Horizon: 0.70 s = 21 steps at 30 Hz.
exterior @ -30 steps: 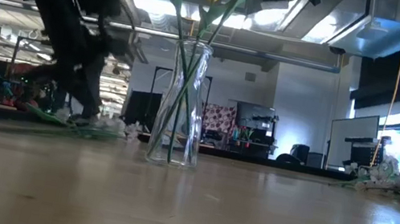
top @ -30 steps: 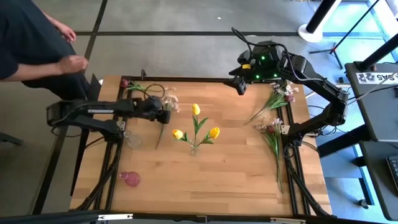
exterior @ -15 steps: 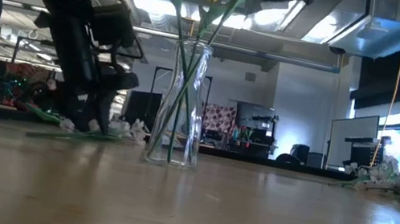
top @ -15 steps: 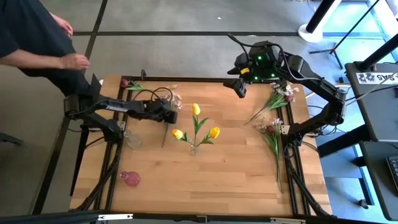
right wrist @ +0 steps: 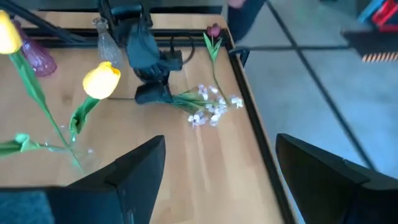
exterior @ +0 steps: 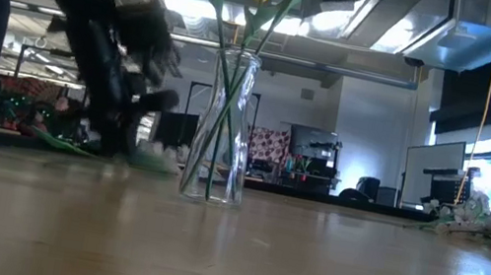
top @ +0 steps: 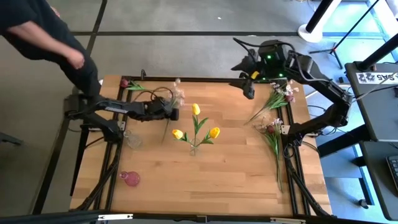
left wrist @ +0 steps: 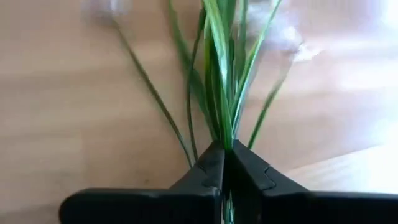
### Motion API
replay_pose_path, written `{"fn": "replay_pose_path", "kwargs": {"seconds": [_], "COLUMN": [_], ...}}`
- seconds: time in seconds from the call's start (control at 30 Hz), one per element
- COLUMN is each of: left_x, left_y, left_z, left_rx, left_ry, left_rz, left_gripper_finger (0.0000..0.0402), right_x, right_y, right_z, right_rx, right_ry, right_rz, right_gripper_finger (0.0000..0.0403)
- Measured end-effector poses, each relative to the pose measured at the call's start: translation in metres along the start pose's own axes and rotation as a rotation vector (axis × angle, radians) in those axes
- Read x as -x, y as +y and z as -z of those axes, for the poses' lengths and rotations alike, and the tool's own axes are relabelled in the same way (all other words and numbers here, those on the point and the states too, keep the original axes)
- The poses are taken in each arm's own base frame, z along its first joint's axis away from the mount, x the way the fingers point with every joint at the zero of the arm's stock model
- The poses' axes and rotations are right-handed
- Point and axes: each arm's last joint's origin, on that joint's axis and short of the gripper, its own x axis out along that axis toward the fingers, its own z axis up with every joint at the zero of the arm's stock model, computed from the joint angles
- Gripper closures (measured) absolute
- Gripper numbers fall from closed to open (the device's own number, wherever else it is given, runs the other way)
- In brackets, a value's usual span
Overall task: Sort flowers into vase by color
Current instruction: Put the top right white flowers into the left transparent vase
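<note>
Table carries the centre vase of yellow tulips; left gripper, nearer, is clamped on a white-pink spray whose stem runs straight ahead of its fingers. Right gripper hovers, fingers apart. Only the left wrist view shows stems pinched.

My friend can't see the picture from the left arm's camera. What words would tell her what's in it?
The left claw is shut tight on a bunch of thin green stems, pinched between its two dark fingers. The stems fan out over the wooden table, toward blurry pale blossoms.
</note>
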Motion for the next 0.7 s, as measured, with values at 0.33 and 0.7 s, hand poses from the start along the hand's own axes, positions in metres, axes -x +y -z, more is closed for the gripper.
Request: {"fn": "replay_pose_path", "kwargs": {"seconds": [0.33, 0.7], "left_x": [0.126, 0.218], "left_y": [0.003, 0.080], "left_z": [-0.045, -0.039], "left_rx": [-0.173, -0.407], "left_ry": [-0.356, -0.546], "left_rz": [0.405, 0.800], "left_gripper_finger": [0.0400, 0.0401], "right_x": [0.008, 0.008], "right_y": [0.002, -0.004], "right_z": [0.000, -0.017], "right_rx": [0.083, 0.142], "right_ry": [-0.008, -0.168], "right_rz": [0.005, 0.106], "right_gripper_finger": [0.0100, 0.0100]}}
